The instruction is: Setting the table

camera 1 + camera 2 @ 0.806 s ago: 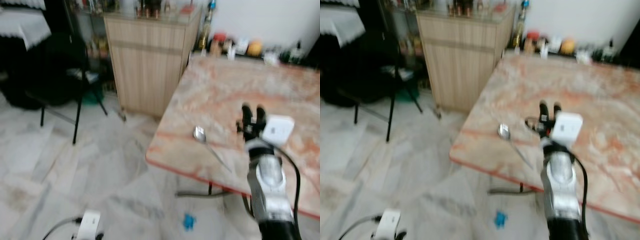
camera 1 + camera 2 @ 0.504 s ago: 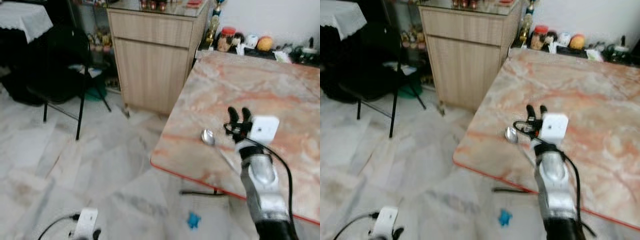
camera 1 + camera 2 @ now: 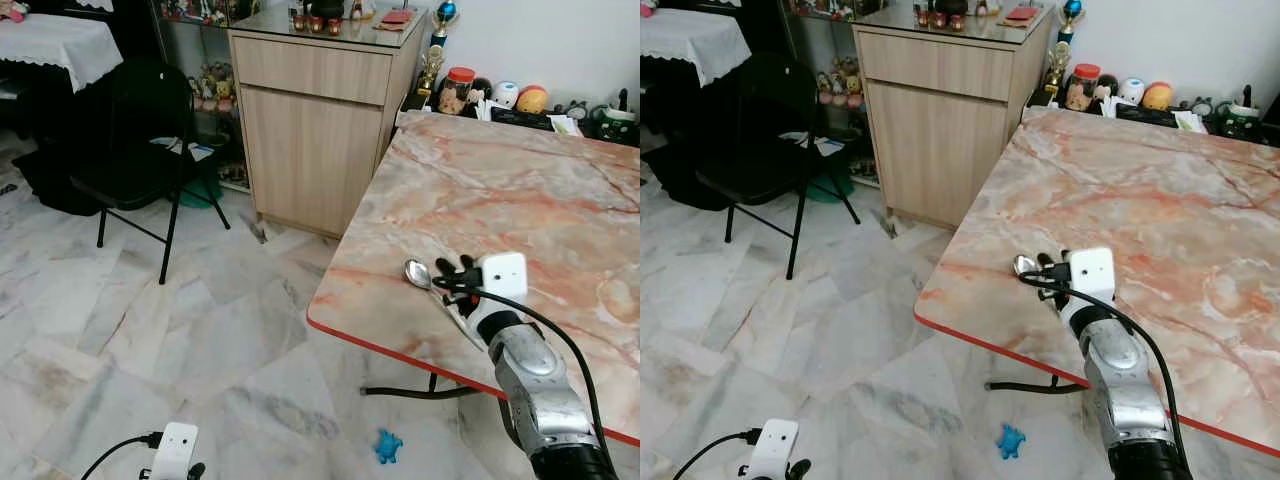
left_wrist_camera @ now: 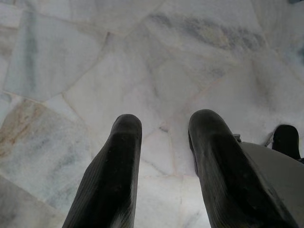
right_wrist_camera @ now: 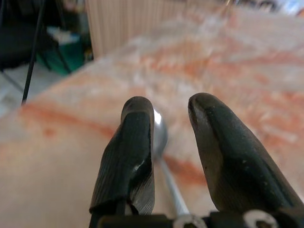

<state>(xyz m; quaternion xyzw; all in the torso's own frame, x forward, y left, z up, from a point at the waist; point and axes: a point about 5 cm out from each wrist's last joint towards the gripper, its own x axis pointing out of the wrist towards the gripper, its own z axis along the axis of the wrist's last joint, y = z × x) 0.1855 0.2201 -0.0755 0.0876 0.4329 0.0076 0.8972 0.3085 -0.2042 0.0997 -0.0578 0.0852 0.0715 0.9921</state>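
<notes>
Spoon (image 3: 418,273) on marble table (image 3: 520,190), between spread fingers of right end effector (image 3: 456,279)

Bare marble table (image 3: 520,190) is offered toward twelve o'clock; passage is open there.

head eyes: down on table (image 3: 520,190) | wrists: along fingers, close

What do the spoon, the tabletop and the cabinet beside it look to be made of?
The spoon looks like polished metal: silvery, with a bright glint on its bowl. The tabletop looks like glossy marble or a marble-look surface, with pink and orange veins and a red rim. The cabinet seems to be pale wood or wood-grain laminate, with what looks like a glass top.
</notes>
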